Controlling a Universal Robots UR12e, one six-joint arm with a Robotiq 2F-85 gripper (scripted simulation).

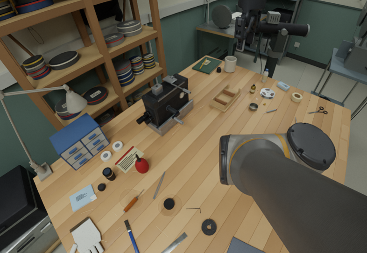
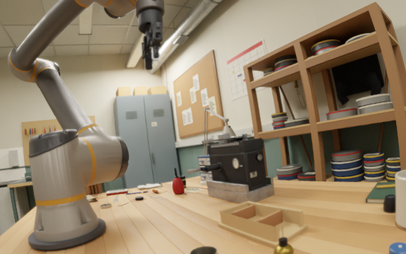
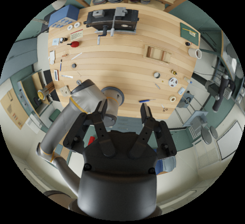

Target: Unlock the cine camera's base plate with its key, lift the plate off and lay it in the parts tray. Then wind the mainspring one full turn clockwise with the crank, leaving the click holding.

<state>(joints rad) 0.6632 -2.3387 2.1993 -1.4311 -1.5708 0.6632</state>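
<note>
The far side of the black cine camera is hidden from me. The camera sits on a grey block near the shelf side of the bench. A grey plate with a long key bar lies on its top. A crank handle sticks out of its side. The wooden parts tray stands to its right, with two compartments. My gripper hangs high above the bench, far from the camera. It points straight down. It is open and holds nothing.
The arm's shoulder and upper arm fill the near right of the side camera. Its base stands on the bench. Small items lie around: a red blower, a white mug, a film reel, a tape roll. A blue drawer box stands at left.
</note>
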